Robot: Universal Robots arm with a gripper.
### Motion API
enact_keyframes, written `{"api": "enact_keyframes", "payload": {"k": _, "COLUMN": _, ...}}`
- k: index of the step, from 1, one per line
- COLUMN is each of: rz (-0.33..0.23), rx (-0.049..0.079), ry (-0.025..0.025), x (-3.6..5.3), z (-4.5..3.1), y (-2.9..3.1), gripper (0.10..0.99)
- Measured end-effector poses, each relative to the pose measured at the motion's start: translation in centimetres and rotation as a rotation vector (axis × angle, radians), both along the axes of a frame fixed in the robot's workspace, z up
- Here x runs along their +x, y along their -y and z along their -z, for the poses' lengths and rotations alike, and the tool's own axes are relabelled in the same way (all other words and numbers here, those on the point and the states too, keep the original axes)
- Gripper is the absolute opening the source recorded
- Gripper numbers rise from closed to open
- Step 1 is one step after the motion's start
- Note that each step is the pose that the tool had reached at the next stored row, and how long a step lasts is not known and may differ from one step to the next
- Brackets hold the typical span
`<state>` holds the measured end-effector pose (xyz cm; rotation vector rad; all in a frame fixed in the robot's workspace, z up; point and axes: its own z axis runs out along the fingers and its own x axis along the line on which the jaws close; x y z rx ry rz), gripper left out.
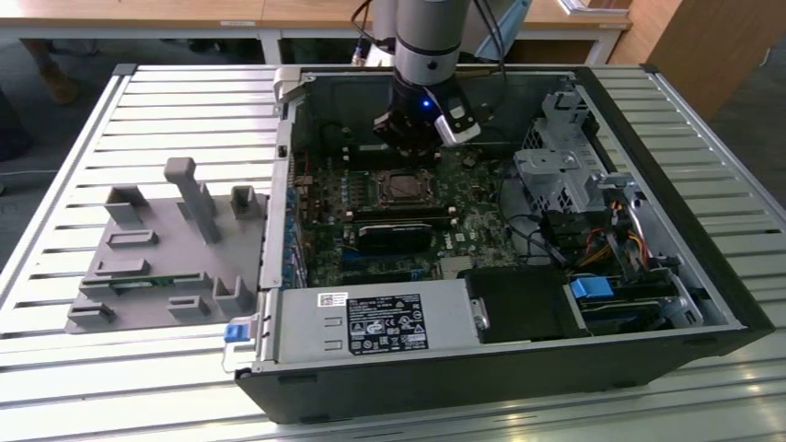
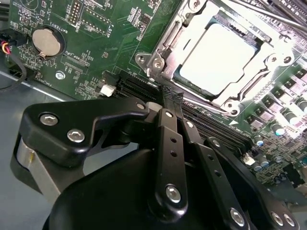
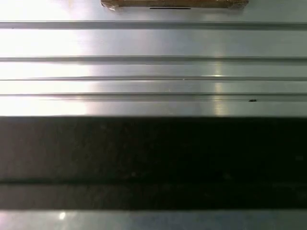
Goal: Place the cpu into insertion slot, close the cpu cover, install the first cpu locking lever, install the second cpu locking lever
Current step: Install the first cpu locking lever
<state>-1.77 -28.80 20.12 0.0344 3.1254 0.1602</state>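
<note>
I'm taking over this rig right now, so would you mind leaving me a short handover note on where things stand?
Gripper: fingers closed together, holding nothing, tips just beside the insertion slot inside the open computer case.
CPU: already seated in the slot on the motherboard.
CPU cover: appears lowered around the chip, silver frame framing it.
Locking levers: I cannot tell whether either is latched.
Left: confirm the cover and secure both levers.
</note>
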Motion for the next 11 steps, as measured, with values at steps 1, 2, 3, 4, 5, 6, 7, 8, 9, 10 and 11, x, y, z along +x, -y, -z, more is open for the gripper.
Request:
{"api": "enact_keyframes", "payload": {"k": 1, "rz": 0.0, "rx": 0.0, "ry": 0.0, "x": 0.01, "z": 0.05, "y": 0.0, "gripper": 0.118}}
{"api": "enact_keyframes", "payload": {"k": 2, "rz": 0.0, "rx": 0.0, "ry": 0.0001, "x": 0.01, "z": 0.1, "y": 0.0, "gripper": 0.118}}
{"api": "enact_keyframes", "payload": {"k": 3, "rz": 0.0, "rx": -0.001, "ry": 0.0001, "x": 0.01, "z": 0.14, "y": 0.0, "gripper": 0.118}}
{"api": "enact_keyframes", "payload": {"k": 4, "rz": 0.0, "rx": -0.001, "ry": 0.0, "x": 0.01, "z": 0.16, "y": 0.0, "gripper": 0.118}}
{"api": "enact_keyframes", "payload": {"k": 5, "rz": 0.0, "rx": -0.001, "ry": -0.0002, "x": 0.01, "z": 0.17, "y": 0.01, "gripper": 0.118}}
{"api": "enact_keyframes", "payload": {"k": 6, "rz": 0.0, "rx": -0.001, "ry": -0.0002, "x": 0.01, "z": 0.18, "y": 0.01, "gripper": 0.118}}
{"api": "enact_keyframes", "payload": {"k": 7, "rz": 0.0, "rx": -0.002, "ry": -0.0001, "x": 0.02, "z": 0.18, "y": 0.0, "gripper": 0.118}}
{"api": "enact_keyframes", "payload": {"k": 8, "rz": 0.0, "rx": -0.001, "ry": 0.0, "x": 0.02, "z": 0.19, "y": 0.0, "gripper": 0.118}}
{"api": "enact_keyframes", "payload": {"k": 9, "rz": 0.0, "rx": -0.001, "ry": 0.0, "x": 0.02, "z": 0.19, "y": 0.0, "gripper": 0.118}}
{"api": "enact_keyframes", "payload": {"k": 10, "rz": 0.0, "rx": -0.001, "ry": 0.0001, "x": 0.03, "z": 0.19, "y": 0.0, "gripper": 0.118}}
{"api": "enact_keyframes", "payload": {"k": 11, "rz": 0.0, "rx": -0.001, "ry": 0.0001, "x": 0.03, "z": 0.19, "y": 0.0, "gripper": 0.118}}
